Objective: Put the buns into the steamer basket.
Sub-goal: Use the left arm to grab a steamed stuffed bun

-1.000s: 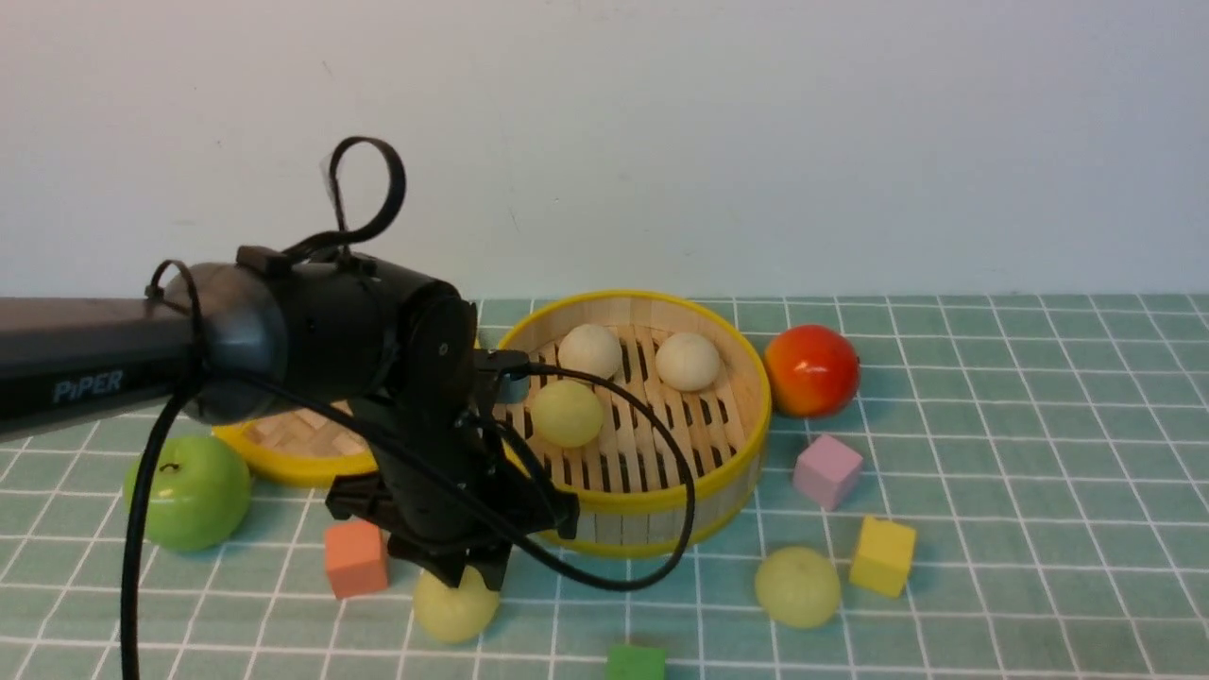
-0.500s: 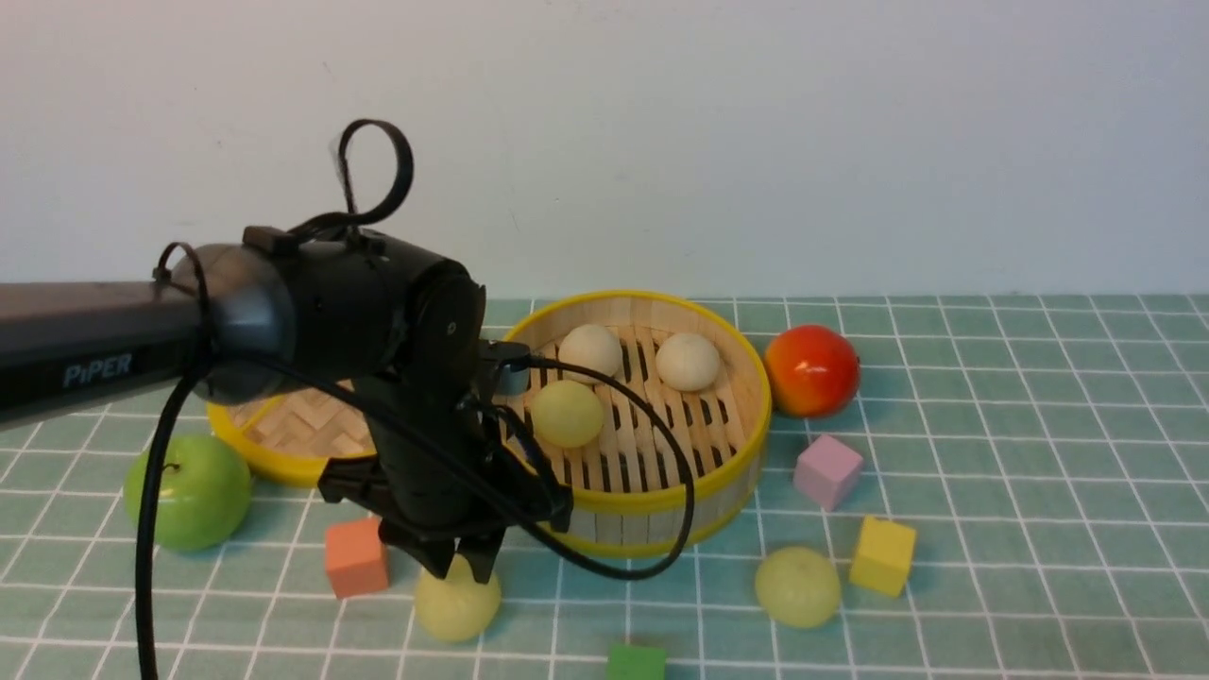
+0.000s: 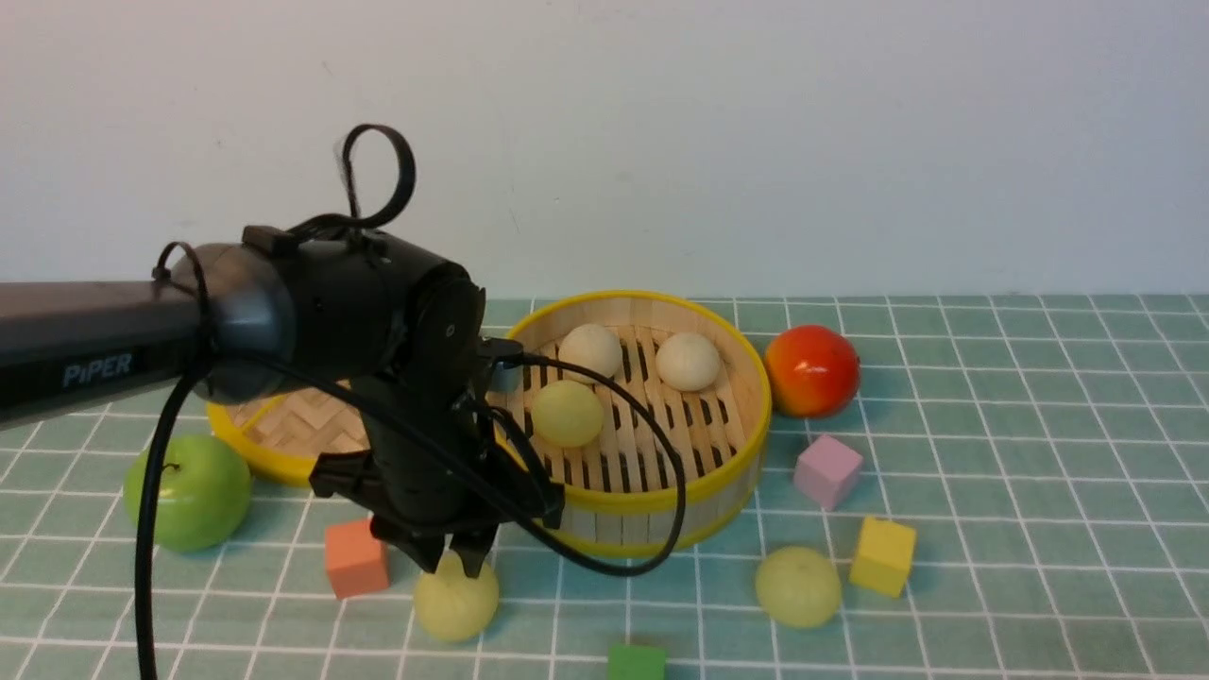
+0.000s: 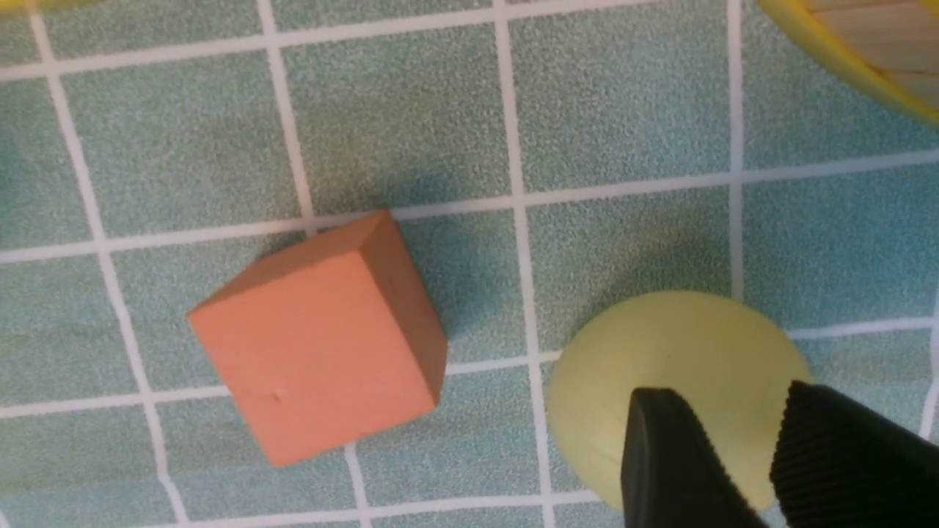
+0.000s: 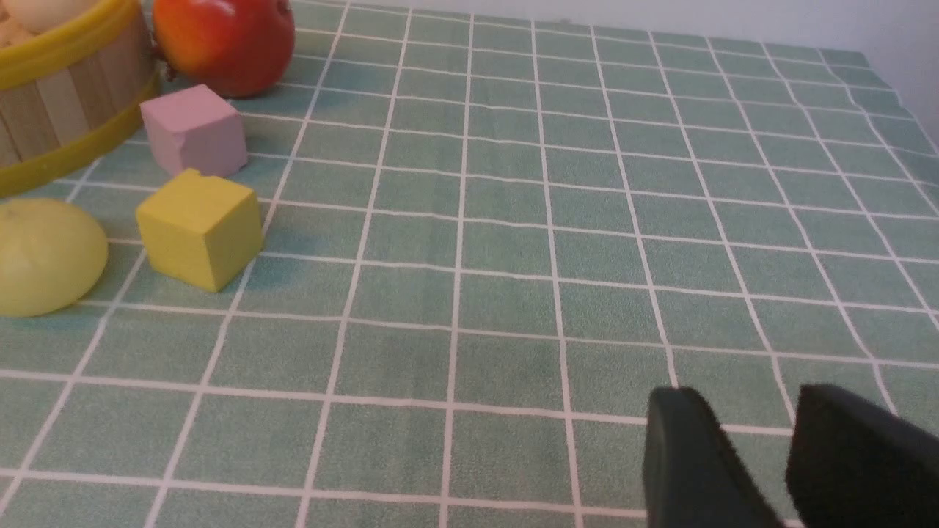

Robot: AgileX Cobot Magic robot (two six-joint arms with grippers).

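Observation:
The steamer basket [image 3: 661,496] stands mid-table and holds two off-white buns [image 3: 590,349] [image 3: 688,361] and one yellow-green bun [image 3: 567,413]. Two more yellow-green buns lie on the cloth in front of it, one on the left [image 3: 456,604] and one on the right [image 3: 797,586]. My left gripper [image 3: 451,562] points down just above the left bun [image 4: 660,352]. Its jaws stand a narrow gap apart [image 4: 733,400] and hold nothing. My right gripper [image 5: 755,400] hangs well above bare cloth to the right, jaws a narrow gap apart and empty. The right bun [image 5: 44,257] also shows in the right wrist view.
The woven lid [image 3: 283,439] lies behind my left arm, with a green apple [image 3: 187,491] in front of it. A red-orange fruit [image 3: 810,370] sits right of the basket. Orange [image 3: 356,559], pink [image 3: 827,470], yellow [image 3: 882,555] and green [image 3: 635,663] cubes lie around the loose buns.
My left gripper has risen a little and shifted slightly left above the left bun. The bun stays on the cloth. Nothing else has moved.

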